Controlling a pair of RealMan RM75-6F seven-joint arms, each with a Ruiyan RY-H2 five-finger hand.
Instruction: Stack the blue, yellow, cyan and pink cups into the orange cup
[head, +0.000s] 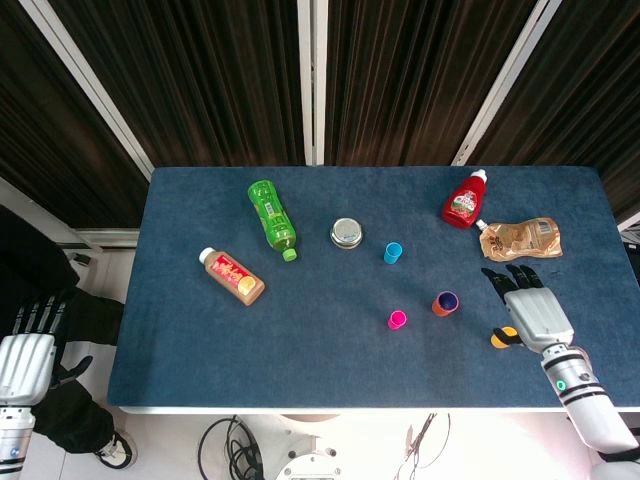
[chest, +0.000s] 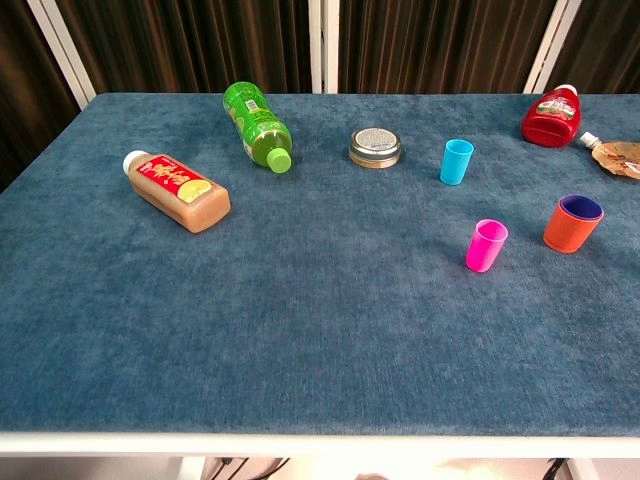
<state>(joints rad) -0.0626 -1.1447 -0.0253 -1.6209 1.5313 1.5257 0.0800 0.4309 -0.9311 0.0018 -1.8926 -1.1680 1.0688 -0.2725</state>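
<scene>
Cups first: I count one orange cup (chest: 572, 226) with one blue cup (chest: 581, 207) sitting inside it, one pink cup (chest: 486, 245) just to its left, one cyan cup (chest: 456, 161) farther back, and one yellow cup (head: 502, 338) at the counter's (chest: 300, 330) near right edge, below my right hand (head: 531, 310). That hand's fingers are spread wide and hold nothing. My left hand (head: 27, 345) hangs off the counter's left side, fingers apart, holding nothing. I also see two bottles lying down, one green (chest: 255, 124) and one brown (chest: 176, 190), one red bottle (chest: 551, 115), one round tin (chest: 375, 147) and one pouch (head: 520, 238).
</scene>
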